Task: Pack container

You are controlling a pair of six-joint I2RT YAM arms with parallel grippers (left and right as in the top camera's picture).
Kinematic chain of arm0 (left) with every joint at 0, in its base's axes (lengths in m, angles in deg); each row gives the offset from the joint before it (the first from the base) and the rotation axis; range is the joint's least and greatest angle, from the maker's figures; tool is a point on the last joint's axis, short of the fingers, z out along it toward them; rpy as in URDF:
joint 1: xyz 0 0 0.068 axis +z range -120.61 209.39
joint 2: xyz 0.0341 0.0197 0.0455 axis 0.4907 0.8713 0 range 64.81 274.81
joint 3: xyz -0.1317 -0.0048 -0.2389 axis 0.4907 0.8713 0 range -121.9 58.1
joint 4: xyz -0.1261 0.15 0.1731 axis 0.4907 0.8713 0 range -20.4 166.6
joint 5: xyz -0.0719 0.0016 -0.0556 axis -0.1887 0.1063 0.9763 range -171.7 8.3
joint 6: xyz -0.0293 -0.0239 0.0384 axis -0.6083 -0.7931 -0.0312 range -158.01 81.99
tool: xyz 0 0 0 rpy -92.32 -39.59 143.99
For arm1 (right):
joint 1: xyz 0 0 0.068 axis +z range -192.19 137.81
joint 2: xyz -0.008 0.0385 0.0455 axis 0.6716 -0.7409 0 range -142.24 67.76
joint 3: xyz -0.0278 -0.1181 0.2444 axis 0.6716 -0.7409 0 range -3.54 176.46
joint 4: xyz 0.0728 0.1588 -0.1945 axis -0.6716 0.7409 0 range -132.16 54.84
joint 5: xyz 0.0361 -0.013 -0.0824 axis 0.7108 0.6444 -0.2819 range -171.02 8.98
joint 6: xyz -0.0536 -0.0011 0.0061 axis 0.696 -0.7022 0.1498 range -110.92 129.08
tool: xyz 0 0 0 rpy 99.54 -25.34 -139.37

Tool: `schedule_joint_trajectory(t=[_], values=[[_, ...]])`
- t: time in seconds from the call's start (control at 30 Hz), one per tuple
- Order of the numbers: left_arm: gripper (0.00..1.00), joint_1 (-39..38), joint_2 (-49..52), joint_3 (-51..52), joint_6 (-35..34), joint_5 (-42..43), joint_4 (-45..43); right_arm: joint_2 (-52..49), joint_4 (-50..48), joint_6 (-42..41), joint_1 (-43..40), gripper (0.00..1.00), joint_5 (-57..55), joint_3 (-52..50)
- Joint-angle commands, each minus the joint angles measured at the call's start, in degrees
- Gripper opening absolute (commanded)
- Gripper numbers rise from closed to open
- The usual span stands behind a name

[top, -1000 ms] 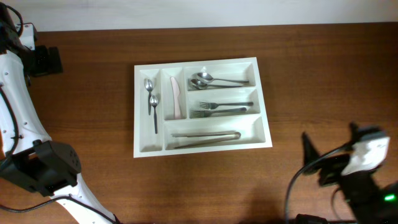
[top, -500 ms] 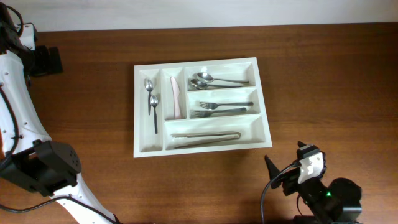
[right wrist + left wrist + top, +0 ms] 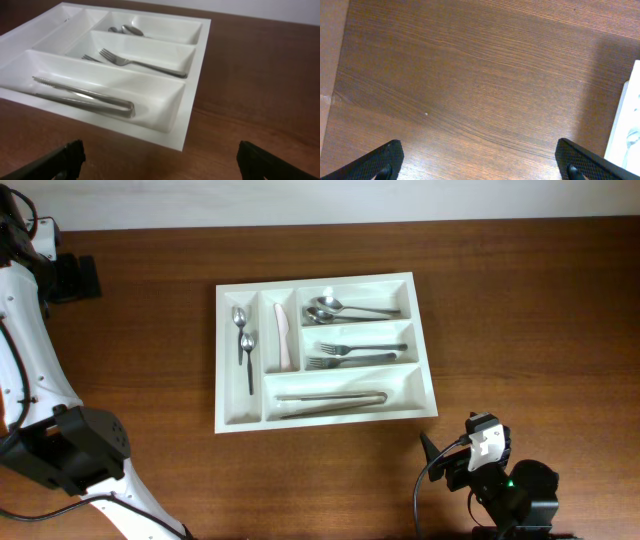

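Overhead view: white tray lies just ahead of my right pincer, cutlery sorted by kind.
Right pincer: released, empty.
Left pincer: released, empty, tray at its right.
Reading: packing looks finished.

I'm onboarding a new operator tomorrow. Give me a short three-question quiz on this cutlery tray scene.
1. How many spoons lie in the tray's leftmost narrow slot?
2. True or false: the tongs lie alone in a long slot.
3. What lies in the middle long slot? A. tongs B. forks C. spoons
Key: 1. two; 2. true; 3. B
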Motion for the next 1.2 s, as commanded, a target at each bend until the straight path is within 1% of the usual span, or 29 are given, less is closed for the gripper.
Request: schedule_joint_trajectory(t=[0.0, 0.2, 0.47, 0.67, 1.17], values=[[0.99, 0.35, -0.48, -0.15, -0.72, 0.44, 0.00, 2.67, -0.42, -0.37, 0.46, 0.99, -0.94, -0.50], [0.99, 0.35, -0.48, -0.17, -0.72, 0.44, 0.00, 5.73, -0.42, -0.42, 0.46, 0.99, -1.46, -0.50], [0.99, 0.35, -0.48, -0.17, -0.72, 0.46, 0.00, 5.73, -0.15, -0.39, 0.46, 0.99, -1.49, -0.63], [0.99, 0.35, -0.48, -0.17, -0.72, 0.46, 0.00, 5.73, -0.17, -0.39, 0.46, 0.99, -1.55, -3.48], [0.99, 0.35, -0.48, -0.17, -0.72, 0.46, 0.00, 5.70, -0.61, -0.39, 0.46, 0.99, -1.53, -3.45]])
